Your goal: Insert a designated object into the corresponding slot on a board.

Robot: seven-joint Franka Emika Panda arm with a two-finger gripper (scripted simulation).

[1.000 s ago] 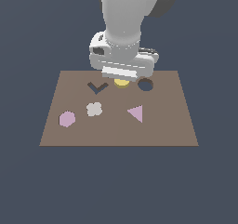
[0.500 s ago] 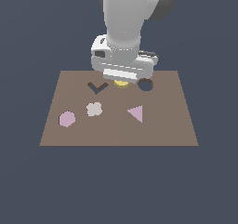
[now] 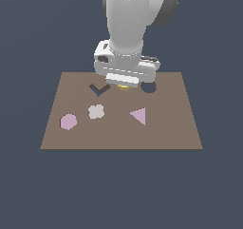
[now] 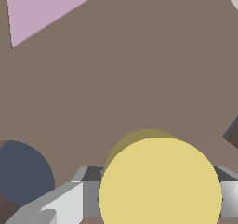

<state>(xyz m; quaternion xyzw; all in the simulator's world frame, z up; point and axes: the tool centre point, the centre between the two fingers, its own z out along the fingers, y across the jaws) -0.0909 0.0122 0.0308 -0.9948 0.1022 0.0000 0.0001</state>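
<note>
the board [image 3: 166,128] is lying flat, so the hole [image 3: 148,87] is facing up for a drop from above. the gripper [image 3: 124,84] is being held low near it, jaws clamped on the disc [image 4: 160,181], just beside the hole.

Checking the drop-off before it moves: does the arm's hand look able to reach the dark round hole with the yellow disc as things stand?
Probably yes. The hand holds the small flat yellow disc just beside the dark round hole, and the brown board between them looks bare. The pink triangle lies well clear.
</note>
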